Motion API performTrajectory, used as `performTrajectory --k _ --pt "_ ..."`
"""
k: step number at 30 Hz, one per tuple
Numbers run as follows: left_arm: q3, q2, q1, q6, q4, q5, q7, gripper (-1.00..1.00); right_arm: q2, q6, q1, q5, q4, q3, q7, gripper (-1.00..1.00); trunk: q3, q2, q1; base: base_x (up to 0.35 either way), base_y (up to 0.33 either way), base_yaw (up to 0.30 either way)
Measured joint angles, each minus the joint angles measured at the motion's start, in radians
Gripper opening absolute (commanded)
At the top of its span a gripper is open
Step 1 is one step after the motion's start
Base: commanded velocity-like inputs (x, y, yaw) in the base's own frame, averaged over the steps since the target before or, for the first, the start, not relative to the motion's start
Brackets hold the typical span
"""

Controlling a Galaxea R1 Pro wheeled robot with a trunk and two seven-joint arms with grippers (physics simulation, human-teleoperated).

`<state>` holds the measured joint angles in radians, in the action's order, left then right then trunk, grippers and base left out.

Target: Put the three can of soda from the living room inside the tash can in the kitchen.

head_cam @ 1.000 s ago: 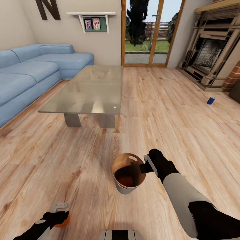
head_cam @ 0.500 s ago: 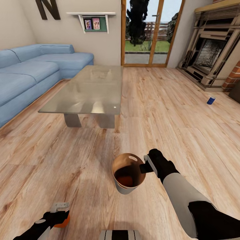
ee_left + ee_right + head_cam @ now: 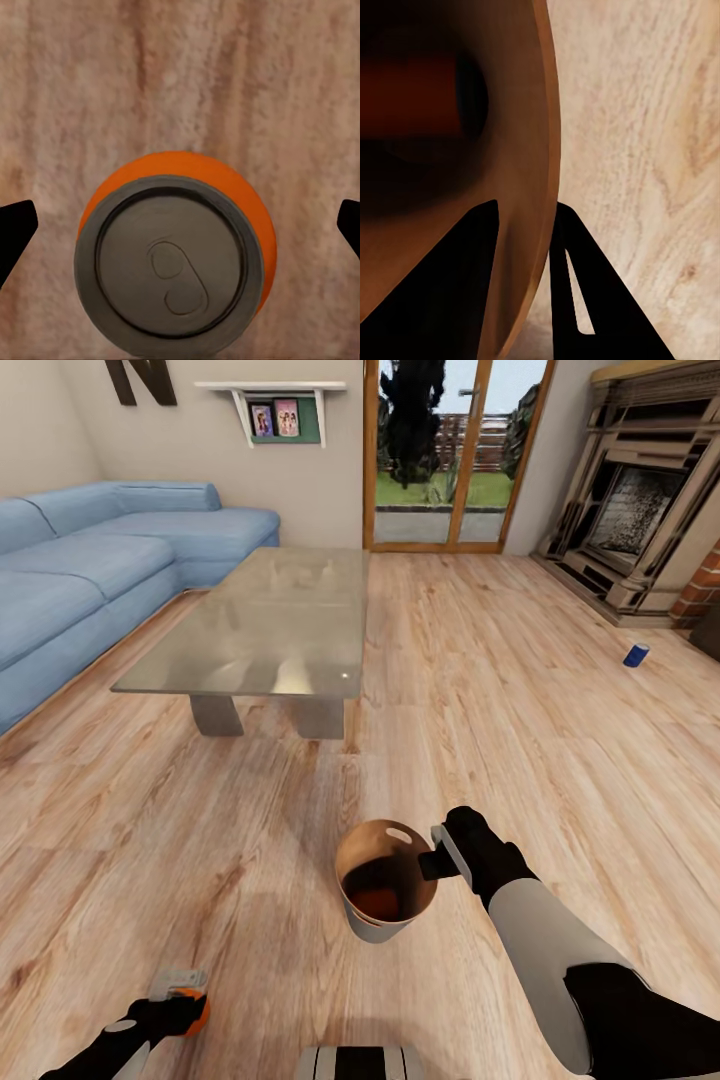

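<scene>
Down at the lower left edge of the head view, the left gripper (image 3: 172,1000) is partly cut off by the frame, and the orange soda can with a silver top (image 3: 193,1015) shows there only as a sliver of orange beside its dark fingers. From the left wrist view that same orange can (image 3: 176,259) is seen end-on, its long axis running toward the camera, tab and lid facing up at the lens (the body below the lid is mostly hidden); the two dark fingertips (image 3: 13,232) sit at the far edges, wide of the can's sides, so whether they grip it I cannot tell. Above the light wood floor (image 3: 520,700), the small round pale grey bin with a brown inside (image 3: 385,880) is held upright, mouth up, its oval handle slot on the far rim. Something orange-red lies in its shadowed bottom, too dark to name. The right gripper (image 3: 440,860) pinches the bin's near-right rim: in the right wrist view its fingers straddle the brown wall (image 3: 521,187), one inside and one outside. A small blue can (image 3: 635,655) stands upright on the floor far to the right, near the brick fireplace (image 3: 640,510), too small to read its ends. The grey glass-topped low table (image 3: 270,625) stands beside the blue sofa (image 3: 90,580).
</scene>
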<state>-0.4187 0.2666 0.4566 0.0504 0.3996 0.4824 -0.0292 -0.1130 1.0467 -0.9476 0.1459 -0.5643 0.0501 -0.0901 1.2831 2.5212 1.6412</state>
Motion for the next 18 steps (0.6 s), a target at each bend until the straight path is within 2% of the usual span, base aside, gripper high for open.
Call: performTrajectory --k 12,18 --pt "0.000 0.000 0.000 -0.004 0.000 0.000 0.000 1.00 -0.002 0.000 0.000 -0.001 0.000 0.000 0.000 -1.00 0.000 0.000 0.000 0.000 0.000 0.000" --pt "0.000 0.000 0.000 0.002 -0.001 -0.001 0.001 1.00 -0.003 0.000 0.000 0.002 0.000 0.000 0.000 -1.00 0.023 0.001 0.003 0.000 0.000 0.000"
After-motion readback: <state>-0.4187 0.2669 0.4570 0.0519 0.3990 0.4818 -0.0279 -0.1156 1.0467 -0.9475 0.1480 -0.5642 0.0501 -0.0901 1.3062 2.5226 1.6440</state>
